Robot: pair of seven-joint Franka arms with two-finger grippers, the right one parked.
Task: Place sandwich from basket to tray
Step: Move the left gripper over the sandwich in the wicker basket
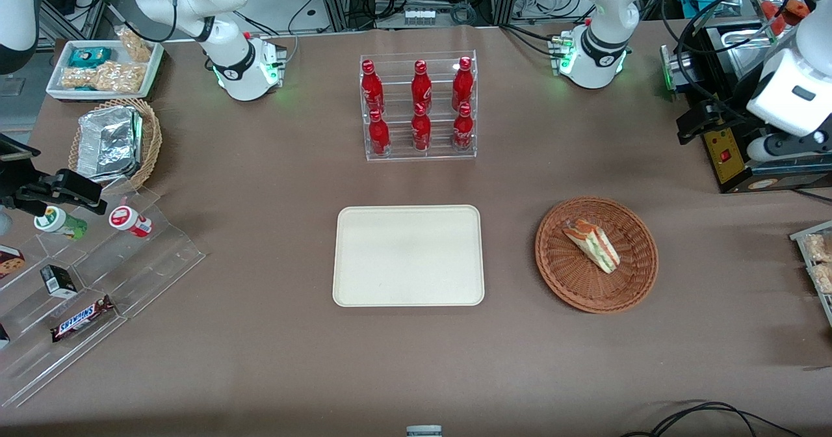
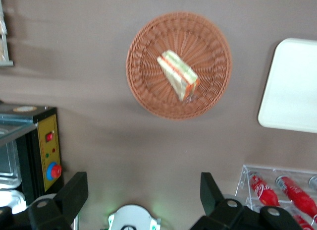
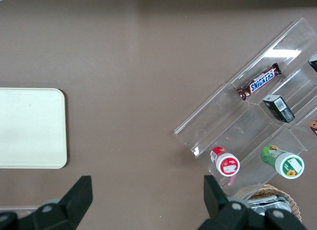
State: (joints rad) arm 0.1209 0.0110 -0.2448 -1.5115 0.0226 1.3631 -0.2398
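One sandwich [image 1: 592,246], a white-bread wedge with red, orange and green layers, is seen lying on its side in the reddish-brown wicker basket [image 1: 634,279], toward the working arm's end of the brown surface [image 1: 260,359]. The cream tray [image 1: 408,255] is set beside the basket, apart from it, and nothing is seen on it. The tool [image 2: 143,196] is held high above the surface, farther from the front camera than the basket, its fingers spread wide and holding nothing; only the two dark fingertips [image 2: 75,190] are shown in the left wrist view, and in the front view the tool is at the right, by the black-and-yellow machine. A clear rack of six red bottles [image 1: 420,105] stands farther from the front camera than the tray. Toward the parked arm's end, a stepped clear display [image 1: 117,261] carries a Snickers bar [image 1: 81,318], partly cut off.
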